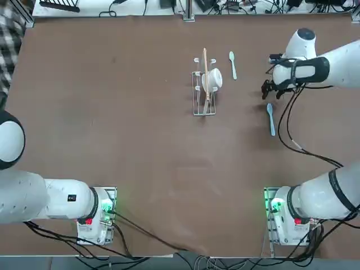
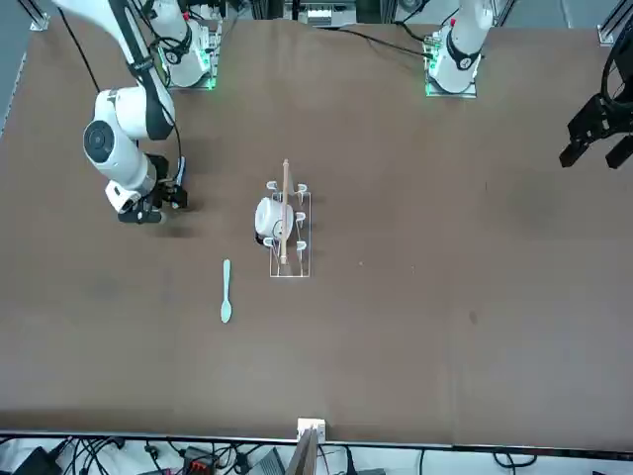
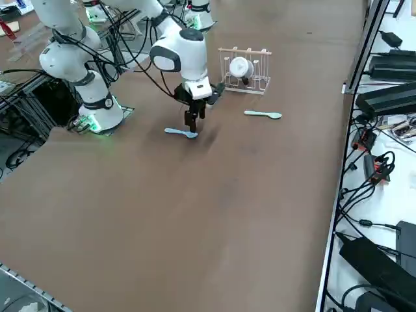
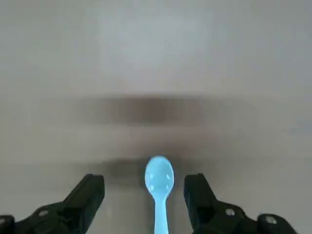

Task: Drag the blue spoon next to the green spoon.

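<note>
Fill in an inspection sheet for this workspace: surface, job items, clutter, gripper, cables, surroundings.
Surface: plain brown tabletop, faint marks; no spills seen.
Job items: blue spoon by the right gripper; green spoon apart from it, farther from the arm bases, nearer the rack.
Clutter: wire rack holding a white cup.
Right gripper: open, its fingers either side of the blue spoon's line, low over the table; nothing held.
Cables: black cables hang off the right arm over the table; more around the bases.
Surroundings: equipment and loose cables beyond the table's far edge; checked cloth at one side.
</note>
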Available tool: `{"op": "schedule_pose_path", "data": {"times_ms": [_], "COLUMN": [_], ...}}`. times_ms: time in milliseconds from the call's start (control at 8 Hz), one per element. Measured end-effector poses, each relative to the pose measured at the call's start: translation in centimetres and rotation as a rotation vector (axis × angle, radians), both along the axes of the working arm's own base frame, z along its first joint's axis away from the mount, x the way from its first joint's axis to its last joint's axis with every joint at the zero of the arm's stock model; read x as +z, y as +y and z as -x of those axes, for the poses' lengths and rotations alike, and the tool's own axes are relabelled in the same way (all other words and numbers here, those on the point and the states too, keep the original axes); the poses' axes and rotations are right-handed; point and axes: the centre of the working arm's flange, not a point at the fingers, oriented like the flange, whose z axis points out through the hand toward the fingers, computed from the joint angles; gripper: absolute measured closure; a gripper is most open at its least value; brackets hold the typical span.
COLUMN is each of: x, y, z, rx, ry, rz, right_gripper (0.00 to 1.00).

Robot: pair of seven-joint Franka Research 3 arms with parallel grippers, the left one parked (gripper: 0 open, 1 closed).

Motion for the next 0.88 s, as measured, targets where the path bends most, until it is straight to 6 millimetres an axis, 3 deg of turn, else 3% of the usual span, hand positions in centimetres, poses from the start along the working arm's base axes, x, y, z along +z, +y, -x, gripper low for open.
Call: {"op": "schedule_pose_path", "data": {"times_ms": [500, 875], "x": [-2.9, -3.7], "y": [-0.3, -0.4], "z": [4.3, 5.3], "rx": [0.001, 0.001], "ry": [0.026, 0.029], "rz": [0.001, 0.0], "right_gripper": [0.0, 0.0]}}
